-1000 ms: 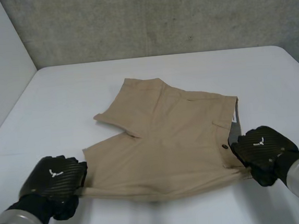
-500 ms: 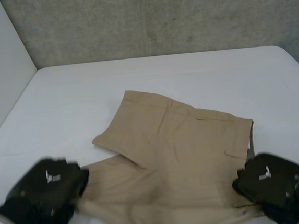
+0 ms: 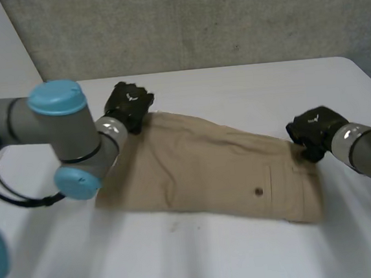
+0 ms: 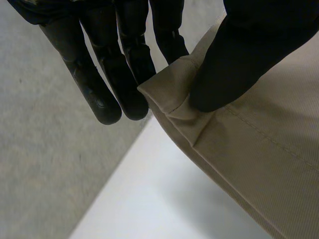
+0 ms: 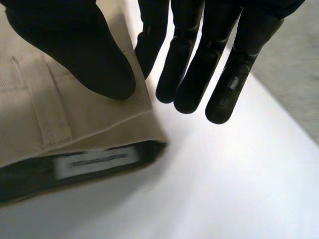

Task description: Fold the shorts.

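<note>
In the head view, the tan woven-cloth shorts [image 3: 208,169] lie folded in half on the flat white table [image 3: 248,257]. They form one long band whose long axis runs from far left to near right. The leg hems point far left and the waist end points right, where a small dark button [image 3: 259,191] shows. The black left hand [image 3: 129,103] sits at the far-left hem corner, and the black right hand [image 3: 311,130] sits at the far corner of the waist end. The cloth looks light, soft and limp. It will probably sag between holds and is likely firmer only along the hems, seams and waistband, so those doubled edges are the best places to grip.

In the left wrist view, the thumb [image 4: 239,59] presses down on the stitched hem corner. The fingers [image 4: 107,94] reach beneath and past it, so the corner is pinched with both layers together.

In the right wrist view, the thumb [image 5: 84,50] rests on the waistband corner, just beside a belt loop [image 5: 50,117]. The nearest finger is tucked behind the cloth edge, which reads as a pinch. The other fingers are straight and clear of the cloth. A white label [image 5: 92,160] shows on the dark inner waistband below.
</note>
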